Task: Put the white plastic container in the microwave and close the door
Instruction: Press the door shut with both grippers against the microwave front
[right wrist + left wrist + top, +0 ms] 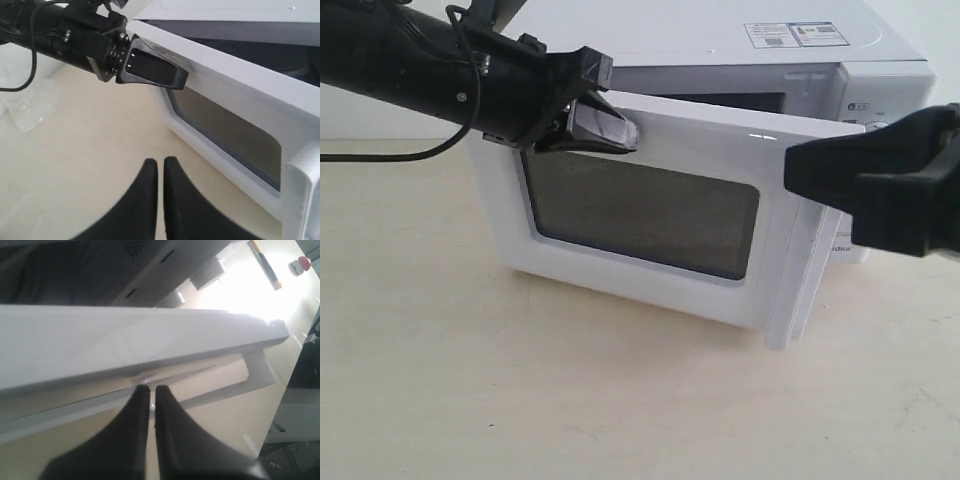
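**Pale wood tabletop, microwave door half open, both claws pinched together**

Light wood-grain tabletop point(470, 380) fills most of the exterior view, with the white microwave point(720, 30) sitting at the back of it, sticker labels point(795, 34) on its top. So the door point(720, 120) is hanging partway open, swung out toward the camera. Its dark mesh window point(640, 215) faces us, and the tall white bar handle point(798, 280) is on the free edge, on the right.

The left gripper point(610, 125) comes in on its black arm from the upper left. It's lying against the door's outer face, just below the top edge, well in from the hinge-side corner, and looks like it's touching. From the left wrist view the two fingers point(135, 430) are basically together, just a hairline slit and nothing between them. A black cable point(380, 155) loops off that arm.

The right gripper point(160, 162) is also closed up on nothing. It hovers over bare table in front of the door, clear of it and nearer the handle end. In the exterior view it's just a big blurry black shape at the right.

The cavity behind the door is only a dark gap, so I can't tell whether the white plastic container is in there. It doesn't show in any view. Some crumpled clear plastic point(22, 107) lies on the table off to the left arm's side.
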Controlling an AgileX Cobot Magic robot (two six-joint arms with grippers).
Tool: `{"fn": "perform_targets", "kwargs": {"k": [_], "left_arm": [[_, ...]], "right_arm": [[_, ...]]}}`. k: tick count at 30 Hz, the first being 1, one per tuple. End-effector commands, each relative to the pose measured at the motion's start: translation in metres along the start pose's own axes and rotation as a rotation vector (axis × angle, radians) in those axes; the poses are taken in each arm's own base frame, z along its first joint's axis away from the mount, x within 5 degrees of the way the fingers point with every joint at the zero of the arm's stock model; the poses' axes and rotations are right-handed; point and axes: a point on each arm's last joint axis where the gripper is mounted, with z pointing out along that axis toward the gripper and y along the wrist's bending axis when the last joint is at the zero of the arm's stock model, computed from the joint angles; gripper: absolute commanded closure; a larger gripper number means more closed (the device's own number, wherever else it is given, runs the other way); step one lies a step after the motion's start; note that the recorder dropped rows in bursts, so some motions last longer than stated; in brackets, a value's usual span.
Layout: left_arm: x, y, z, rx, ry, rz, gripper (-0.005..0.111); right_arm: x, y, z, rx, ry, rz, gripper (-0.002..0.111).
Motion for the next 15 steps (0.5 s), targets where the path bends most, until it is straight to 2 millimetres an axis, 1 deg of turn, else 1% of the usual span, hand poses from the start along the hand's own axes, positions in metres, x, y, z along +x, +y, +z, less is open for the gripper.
{"fn": "perform_targets", "kwargs": {"k": [1,5,9,12,15], "left_arm": [[-0.006,-0.009,-0.002,0.046,0.004,0.006,0.102],[-0.002,-0.015,-0.006,0.079,0.061,0.039,0.102],[0.005,-0.016,-0.016,0.015,0.139,0.088,0.102],[0.009,-0.021,-0.031,-0.048,0.179,0.122,0.102],[0.012,-0.031,-0.049,-0.091,0.163,0.146,0.102]], "right_arm": [[-0.004,0.002,0.007,-0.017,-0.050,-0.016,0.108],[-0.003,0.003,0.029,-0.023,-0.045,-0.018,0.108],[0.000,0.001,0.055,-0.018,-0.039,-0.058,0.108],[0.001,-0.011,0.070,0.029,-0.033,-0.042,0.108],[0.000,-0.032,0.079,0.110,-0.039,0.000,0.108]]}}
